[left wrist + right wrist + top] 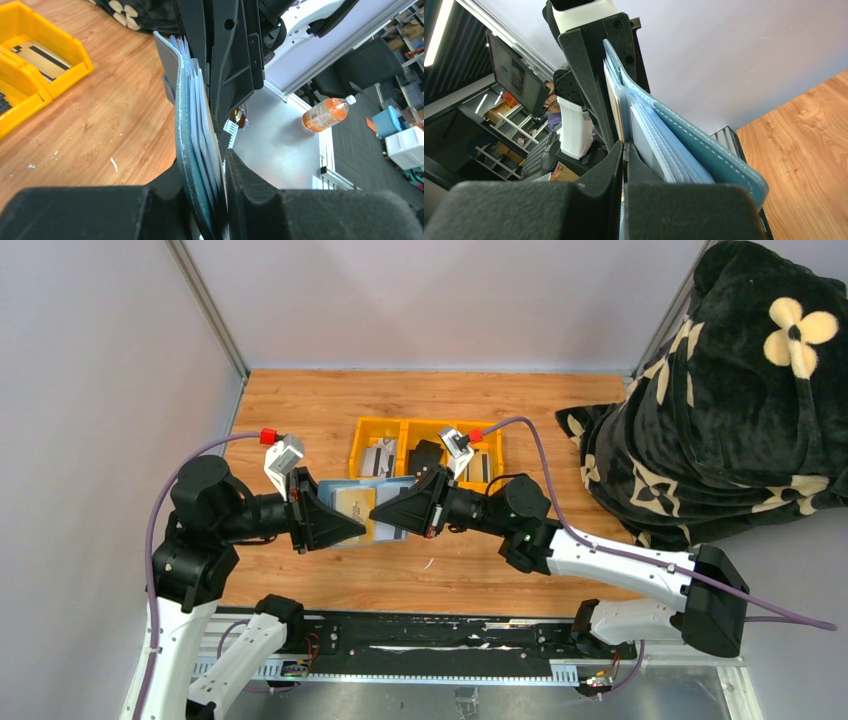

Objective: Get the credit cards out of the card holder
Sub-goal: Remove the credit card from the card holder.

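- Above the middle of the table [330,410], the holder [335,488] hangs open between the two arms with its inner side up; it looks lifted off the wood.
- Cards [202,115] sit stacked in its slots, their pale edges showing past the blue lip.
- A tan card [616,110] runs straight into the seam of the right gripper [380,512], which reaches in from 3 o'clock. Its jaws are pressed together, and they look pinched on that card's free edge.
- The left gripper [350,523] comes from 9 o'clock, its jaws clamped across the whole holder, cards included.
- Handling, as I judge it:
  - The holder is light, soft and floppy, so it will fold or twist if pulled sideways; it is best gripped on the outer flap, clear of the slot being emptied.
  - The cards are thin, stiff and slick. The exposed short edge is the only good hold, and the pull should run along the slot.
  - The left clamp may also be squeezing the card being pulled, so the card may drag or slip.
- At 12 o'clock from the holder stands the tray [375,422], with a striped card [42,56] lying in one compartment.
- At 2 o'clock, well apart, a black blanket [720,390] is heaped.
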Controlling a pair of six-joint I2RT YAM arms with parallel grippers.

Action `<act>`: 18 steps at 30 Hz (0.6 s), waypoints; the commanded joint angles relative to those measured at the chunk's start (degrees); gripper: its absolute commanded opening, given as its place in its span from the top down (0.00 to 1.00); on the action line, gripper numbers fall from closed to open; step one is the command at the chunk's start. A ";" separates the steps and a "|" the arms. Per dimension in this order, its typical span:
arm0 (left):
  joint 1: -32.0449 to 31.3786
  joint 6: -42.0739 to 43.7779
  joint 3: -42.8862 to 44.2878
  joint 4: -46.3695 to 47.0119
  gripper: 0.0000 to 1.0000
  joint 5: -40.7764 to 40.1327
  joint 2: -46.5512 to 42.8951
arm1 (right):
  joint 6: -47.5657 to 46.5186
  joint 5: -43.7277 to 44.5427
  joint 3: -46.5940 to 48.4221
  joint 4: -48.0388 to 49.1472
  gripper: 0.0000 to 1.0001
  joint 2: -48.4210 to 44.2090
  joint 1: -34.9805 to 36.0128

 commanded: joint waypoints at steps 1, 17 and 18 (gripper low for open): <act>-0.88 2.68 2.42 -5.79 0.77 5.76 0.71 | 0.37 4.31 -0.61 4.38 1.00 -2.38 -1.63; -0.85 -0.96 4.14 -1.08 1.00 8.12 1.69 | -0.94 -0.77 -1.65 1.02 0.98 -3.98 -2.35; -0.88 -1.31 4.14 -0.78 1.00 8.06 1.68 | -1.21 -1.45 -1.01 0.48 0.89 -3.57 -2.10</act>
